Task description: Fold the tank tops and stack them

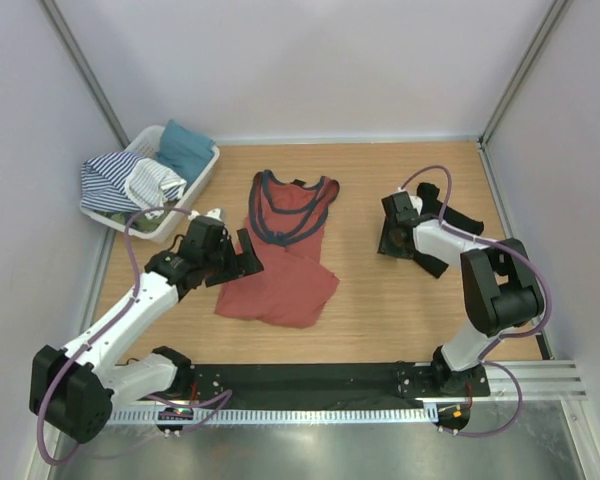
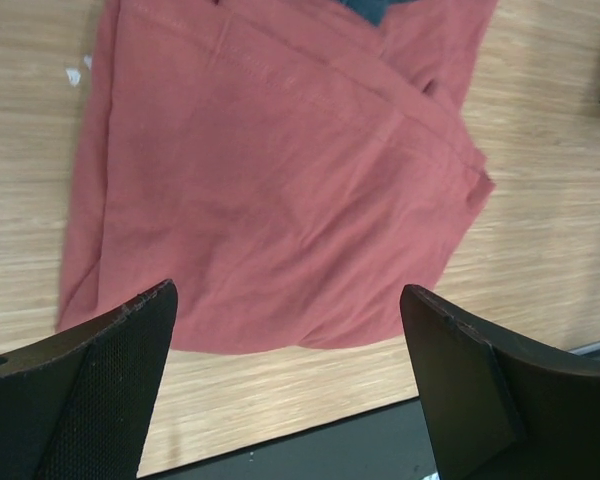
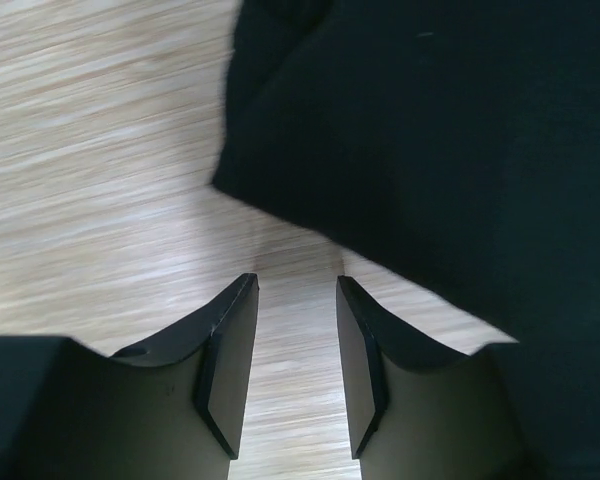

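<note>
Near: left gripper [image 2: 288, 292], jaws wide, empty, over red top [image 2: 270, 170] hem, mid-surface [image 1: 400, 310]. Right gripper [image 3: 297, 281], jaws part open, empty, at black top [image 3: 430, 150] edge. Both probably limp, light; pinch corners or hem.

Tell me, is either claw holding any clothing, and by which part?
Nothing is held: left gripper open over the rust-red tank top, right gripper empty beside the black tank top.

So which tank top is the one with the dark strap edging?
The rust-red tank top in the middle of the table: its neckline and straps are trimmed in navy. The black tank top, farther right, is plain.
</note>
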`<state>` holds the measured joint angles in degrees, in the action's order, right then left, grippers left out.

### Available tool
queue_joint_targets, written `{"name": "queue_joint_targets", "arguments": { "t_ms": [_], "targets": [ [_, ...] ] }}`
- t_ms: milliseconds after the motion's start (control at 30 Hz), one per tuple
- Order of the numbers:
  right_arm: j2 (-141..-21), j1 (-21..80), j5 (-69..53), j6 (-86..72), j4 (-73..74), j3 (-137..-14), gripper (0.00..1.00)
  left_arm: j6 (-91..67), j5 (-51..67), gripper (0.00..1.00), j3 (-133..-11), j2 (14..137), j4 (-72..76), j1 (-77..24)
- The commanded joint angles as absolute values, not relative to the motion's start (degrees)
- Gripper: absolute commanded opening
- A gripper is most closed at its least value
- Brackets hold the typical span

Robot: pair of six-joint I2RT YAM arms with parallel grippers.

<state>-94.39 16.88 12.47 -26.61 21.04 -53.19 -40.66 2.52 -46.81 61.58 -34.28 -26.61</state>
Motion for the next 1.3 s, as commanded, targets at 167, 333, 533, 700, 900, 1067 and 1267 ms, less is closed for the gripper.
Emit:
{"name": "queue_joint_targets", "arguments": {
  "t_ms": [167, 333, 533, 700, 900, 1067, 1267],
  "targets": [
    [-93.96, 7.41, 19.6, -27.25, 22.24, -54.41, 0.43, -45.52, -2.28, 0.93, -37.8, 61.96, -22.42, -26.89],
    [-89.92, 4.75, 18.91, -27.07, 22.24, -53.0, 0.5, -46.67, -5.01, 0.91, -33.67, 64.68, -16.26, -26.81],
    [-82.53, 10.8, 8.36, -26.54, 19.07, -50.62, 0.61, -46.32, -2.92, 0.72, -33.14, 71.18, -11.52, -26.72],
    [-85.51, 16.69, 0.72, -26.9, 18.37, -55.71, 0.61, -47.11, 5.17, 0.33, -33.49, 81.09, -4.42, -26.81],
    [-96.58, 21.18, 0.7, -27.07, 19.69, -67.05, 0.63, -53.07, 3.19, 0.0, -32.09, 81.48, -0.27, -33.73],
    [-102.73, 21.27, 0.7, -26.89, 20.56, -73.73, 0.63, -61.95, -6.84, 0.19, -34.18, 78.22, 2.28, -56.83],
    [-100.47, 21.36, -1.93, -25.84, 21.35, -71.64, 0.63, -58.63, -12.58, 0.98, -40.43, 72.18, -11.94, -58.12]
  ]
}}
